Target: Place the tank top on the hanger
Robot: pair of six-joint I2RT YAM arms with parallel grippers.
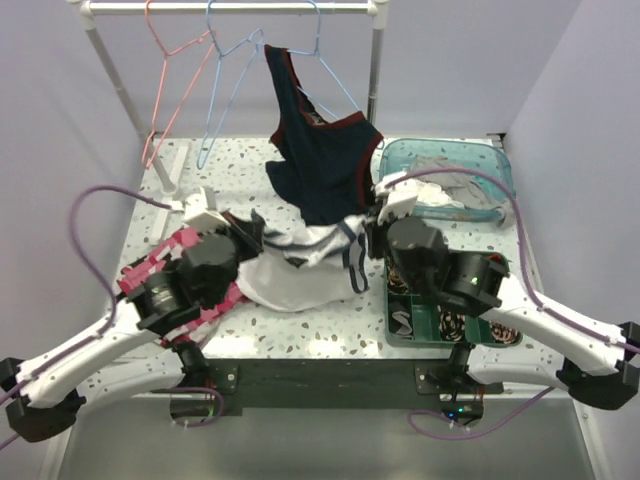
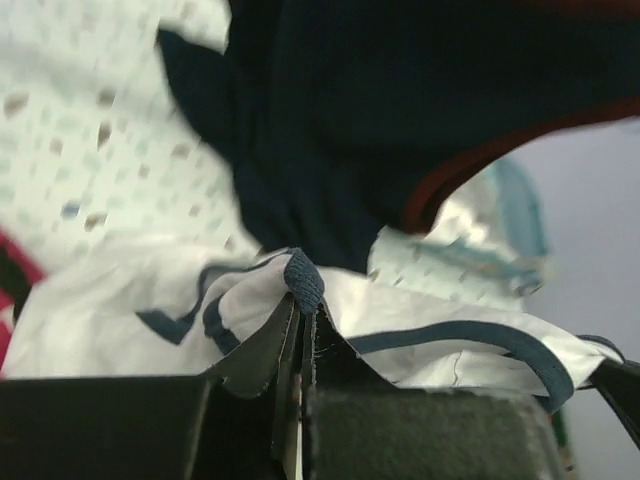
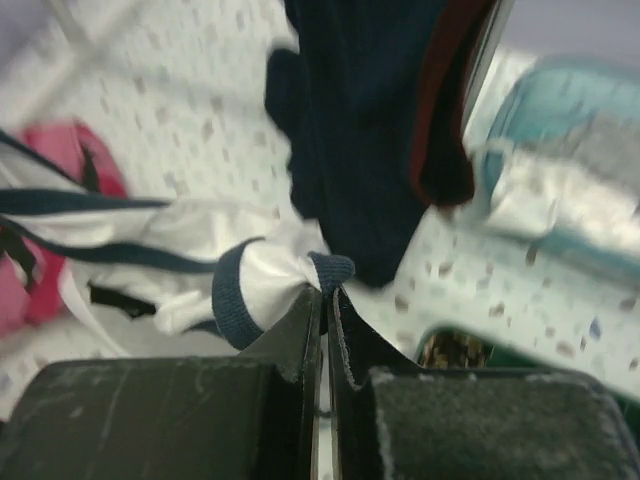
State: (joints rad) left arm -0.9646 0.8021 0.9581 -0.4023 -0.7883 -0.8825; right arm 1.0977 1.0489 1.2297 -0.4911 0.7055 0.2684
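Note:
The white tank top [image 1: 300, 270] with navy trim hangs bunched between my two grippers, well up over the table's middle. My left gripper [image 1: 256, 233] is shut on its navy-trimmed edge, as the left wrist view shows [image 2: 303, 298], with white cloth [image 2: 440, 312] spreading to the right. My right gripper [image 1: 372, 233] is shut on another navy-trimmed edge in the right wrist view [image 3: 328, 293], the white cloth [image 3: 272, 272] bunched to its left. The empty light blue hanger [image 1: 231, 98] hangs on the rail at the back, behind and above the grippers.
A dark navy top with red trim [image 1: 320, 150] hangs on another blue hanger, right behind the tank top. A pink hanger [image 1: 178, 70] hangs at the left. A pink camouflage garment [image 1: 165, 268] lies under my left arm. A teal bin [image 1: 452, 170] and a green bin [image 1: 425, 318] stand at the right.

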